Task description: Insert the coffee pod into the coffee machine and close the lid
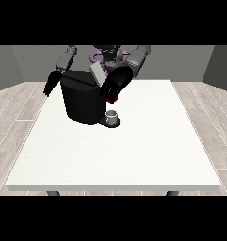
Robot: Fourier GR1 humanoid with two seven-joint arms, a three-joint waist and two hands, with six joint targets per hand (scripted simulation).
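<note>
A big white desk (133, 150) fills most of the view. A black coffee machine (83, 101) stands on it, near the far edge, toward the ten o'clock side of the desk. Its grey lid (97, 73) is tipped up at the top of the machine.

At the foot of the machine, on its five o'clock side, sits a small grey cup (112, 115) on a dark base. It is a grey thing, and it is not the coffee pod.

The hand at the view's right (116, 84) is black and reaches over the top corner of the machine, at the machine's two o'clock. Its fingers bend down and in, but whether they hold anything cannot be told. A red thing shows just below those fingers, at their six o'clock. The grey cup is lower, apart from the fingers.

The hand at the view's left (51, 84) hangs beside the machine at its nine o'clock, off the desk's edge. Its fingers point down, straight and loose, holding nothing.
</note>
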